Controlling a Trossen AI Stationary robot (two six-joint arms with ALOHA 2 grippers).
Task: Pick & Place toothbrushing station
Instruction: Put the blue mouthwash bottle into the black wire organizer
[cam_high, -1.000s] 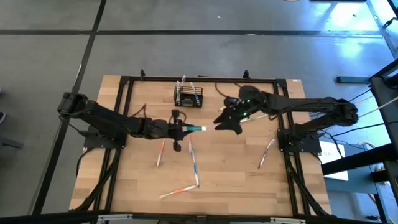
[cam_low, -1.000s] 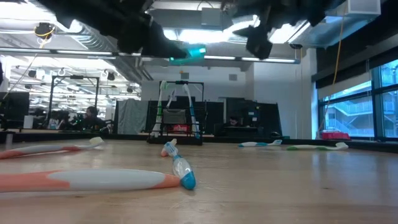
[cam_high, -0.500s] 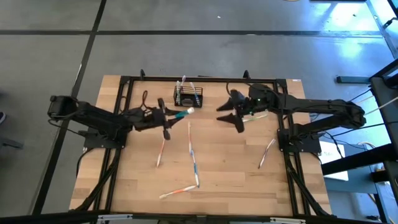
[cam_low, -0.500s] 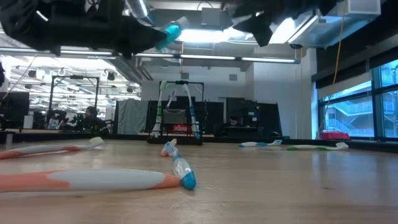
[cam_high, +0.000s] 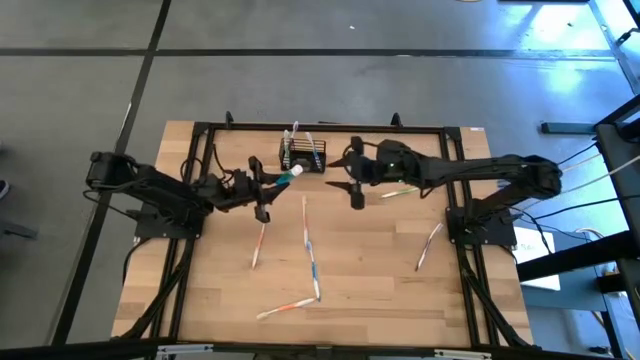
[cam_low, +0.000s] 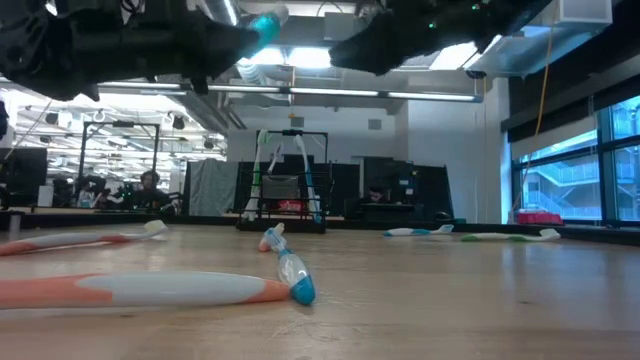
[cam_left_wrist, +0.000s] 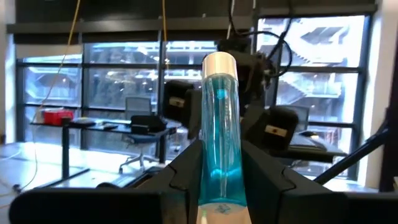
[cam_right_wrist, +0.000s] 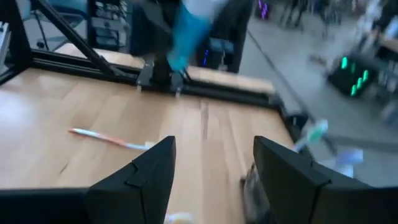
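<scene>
Left pincer (cam_high: 268, 189) clamped on teal tube (cam_left_wrist: 218, 137); right pincer (cam_high: 352, 175) apart. Basket (cam_high: 301, 156) likely light, stiff; grip its rim.

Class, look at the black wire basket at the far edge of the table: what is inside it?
Three toothbrushes stand in the black wire basket, heads sticking out above. The mesh hides their lower ends and the basket floor, so anything else inside cannot be seen.
</scene>
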